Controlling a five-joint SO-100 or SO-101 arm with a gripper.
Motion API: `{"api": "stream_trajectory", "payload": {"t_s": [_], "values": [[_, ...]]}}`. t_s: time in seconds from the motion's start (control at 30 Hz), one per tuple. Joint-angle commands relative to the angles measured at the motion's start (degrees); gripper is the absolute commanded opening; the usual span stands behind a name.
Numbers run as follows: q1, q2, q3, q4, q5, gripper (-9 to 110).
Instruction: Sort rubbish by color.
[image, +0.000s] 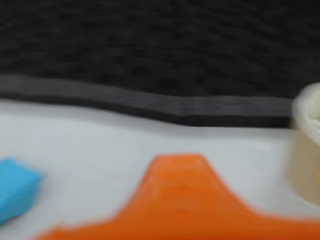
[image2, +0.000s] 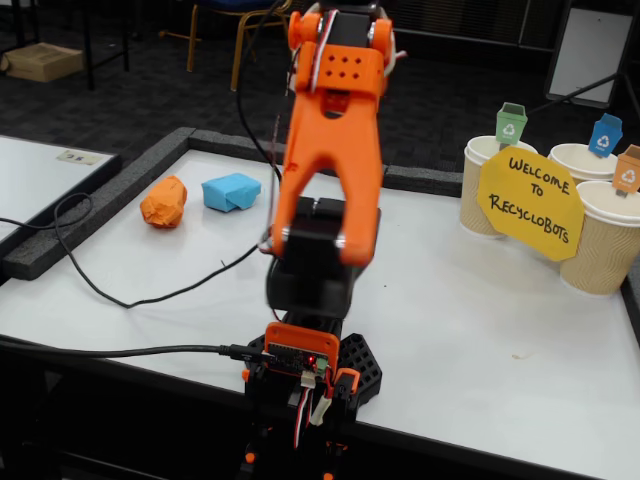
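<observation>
Two pieces of rubbish lie at the far left of the white table in the fixed view: an orange paper wad (image2: 163, 202) and, just right of it, a light blue paper wad (image2: 231, 191). The wrist view is blurred. It shows the blue wad (image: 15, 192) at the lower left and one orange finger of my gripper (image: 179, 165) rising from the bottom edge, above bare table and apart from the wad. No second finger shows, so its state is unclear. In the fixed view the raised orange arm (image2: 335, 150) hides the gripper.
Paper cups (image2: 608, 250) stand at the right with green (image2: 511, 122), blue (image2: 605, 134) and orange (image2: 628, 170) bin tags and a yellow sign (image2: 530, 202). One cup (image: 307, 145) shows at the wrist view's right edge. A black cable (image2: 110, 290) crosses the table's left. A dark raised border (image: 150, 102) edges the table.
</observation>
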Motion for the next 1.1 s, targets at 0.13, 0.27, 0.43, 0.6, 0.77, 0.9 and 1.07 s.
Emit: {"api": "stream_trajectory", "payload": {"t_s": [0.13,0.27,0.43,0.6,0.77,0.9,1.07], "values": [[-20.4,-0.9,0.1,-1.5,-0.4,0],[-26.1,-0.9,0.7,-1.1,0.2,0],[-27.1,-0.9,2.0,-2.5,-0.4,0],[-28.2,-0.9,2.9,-2.9,-0.4,0],[-28.2,-0.9,4.0,-3.3,-0.4,0],[-28.2,-1.9,5.1,-4.0,-0.4,0],[-28.2,-12.4,4.4,-7.1,-0.4,0]]}}
